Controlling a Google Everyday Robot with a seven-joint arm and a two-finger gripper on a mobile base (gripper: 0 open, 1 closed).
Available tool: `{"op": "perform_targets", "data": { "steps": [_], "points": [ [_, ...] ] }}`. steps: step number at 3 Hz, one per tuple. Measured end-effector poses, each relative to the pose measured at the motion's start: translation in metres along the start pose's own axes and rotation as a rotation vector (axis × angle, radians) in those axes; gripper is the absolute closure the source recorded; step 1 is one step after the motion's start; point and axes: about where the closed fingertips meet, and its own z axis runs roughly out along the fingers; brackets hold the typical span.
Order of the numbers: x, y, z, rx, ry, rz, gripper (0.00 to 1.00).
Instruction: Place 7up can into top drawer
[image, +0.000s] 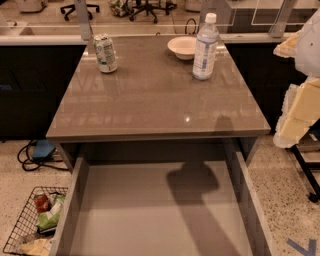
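The 7up can (105, 53), white and green with a silver top, stands upright at the far left corner of the grey tabletop (150, 100). The top drawer (145, 210) is pulled open below the table's front edge; its flat grey bottom holds nothing and carries the arm's shadow. My gripper (296, 117), cream and white, hangs at the right edge of the view, beside the table's right side and above the floor. It is far from the can and holds nothing that I can see.
A clear water bottle (205, 47) with a white cap stands at the far right of the tabletop, next to a white bowl (182, 47). A wire basket (35, 222) with snack packets sits on the floor at the lower left. Cables (37, 152) lie left of the table.
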Motion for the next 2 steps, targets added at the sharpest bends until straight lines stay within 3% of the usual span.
{"op": "perform_targets", "data": {
  "steps": [1, 2],
  "points": [
    [0.0000, 0.0000, 0.0000, 0.000, 0.000, 0.000, 0.00],
    [-0.0075, -0.0094, 0.0063, 0.020, -0.040, 0.023, 0.00]
  ]
}}
